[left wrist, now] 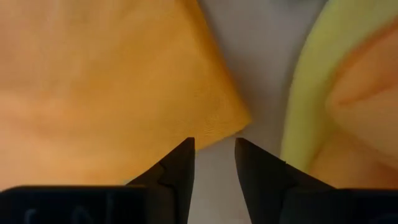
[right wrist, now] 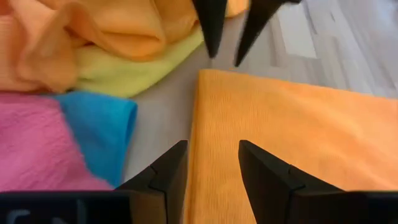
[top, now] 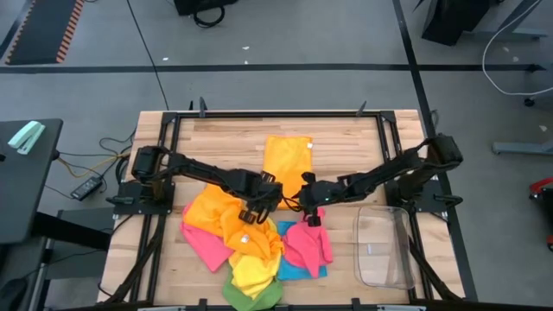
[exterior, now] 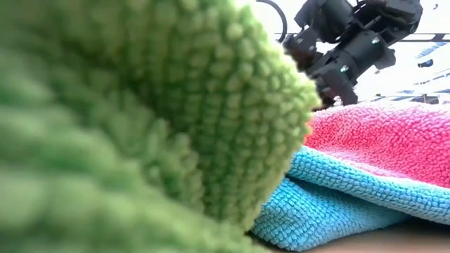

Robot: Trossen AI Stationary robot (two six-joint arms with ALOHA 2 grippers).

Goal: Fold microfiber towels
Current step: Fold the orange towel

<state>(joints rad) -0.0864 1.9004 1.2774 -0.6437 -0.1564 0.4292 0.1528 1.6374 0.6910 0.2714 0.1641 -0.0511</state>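
an orange towel lies flat and spread on the wooden table, set apart from the heap of unfolded towels in orange, pink, yellow, blue and green, which lies just beside its near edge. the clear plastic bin stands on the far side of the heap from the left arm, near the right arm's base.

the left claw hovers over the flat orange towel's near left corner, where that towel meets the heap. in the left wrist view its fingers stand partly open with a gap between the tips and nothing in them; the towel's corner sits just ahead of the tips, bare table showing beyond it.

the right claw hangs at the same towel's near right corner. the right wrist view shows its fingers also partly open and empty, straddling the towel's edge, with pink and blue cloth beside it.

judging by this, the step in hand is lining up both claws on the near corners of the spread towel, ready for the first fold. the next move seems to call for each claw to drop onto its corner, pinch only the one orange layer without catching the heap, then lift and carry the near edge over to the far edge together.
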